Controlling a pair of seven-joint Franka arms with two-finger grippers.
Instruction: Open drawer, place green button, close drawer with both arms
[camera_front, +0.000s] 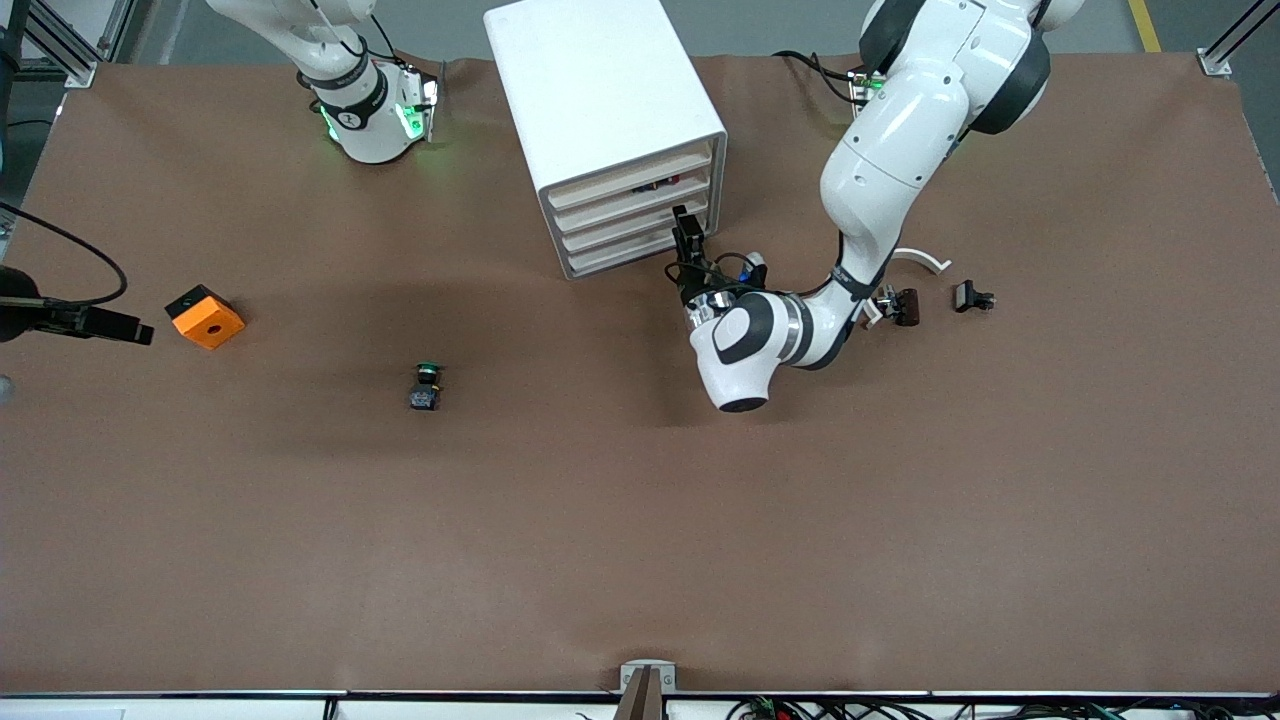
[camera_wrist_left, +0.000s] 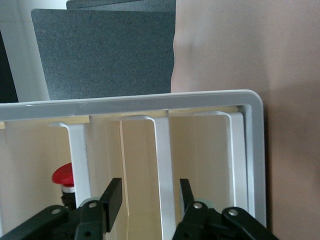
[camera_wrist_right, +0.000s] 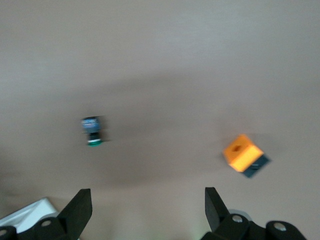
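The white cabinet (camera_front: 600, 90) stands near the robots' bases, its four drawers all pushed in. My left gripper (camera_front: 683, 225) is at the drawer fronts. In the left wrist view it (camera_wrist_left: 149, 187) is open, and its fingers (camera_wrist_left: 114, 195) straddle the pale front edge of the drawer (camera_wrist_left: 163, 160), second from the bottom, with narrow gaps on both sides. The button (camera_front: 427, 385), green cap on a dark body, lies on the table nearer to the front camera than the cabinet. My right gripper (camera_wrist_right: 147, 197) hangs open and empty high above the table, with the button (camera_wrist_right: 92, 131) below it.
An orange cube (camera_front: 205, 316) (camera_wrist_right: 243, 153) sits toward the right arm's end. Two small black parts (camera_front: 905, 305) (camera_front: 973, 297) and a white curved strip (camera_front: 925, 258) lie beside the left arm. A red-capped part (camera_wrist_left: 62, 176) rests inside an upper drawer.
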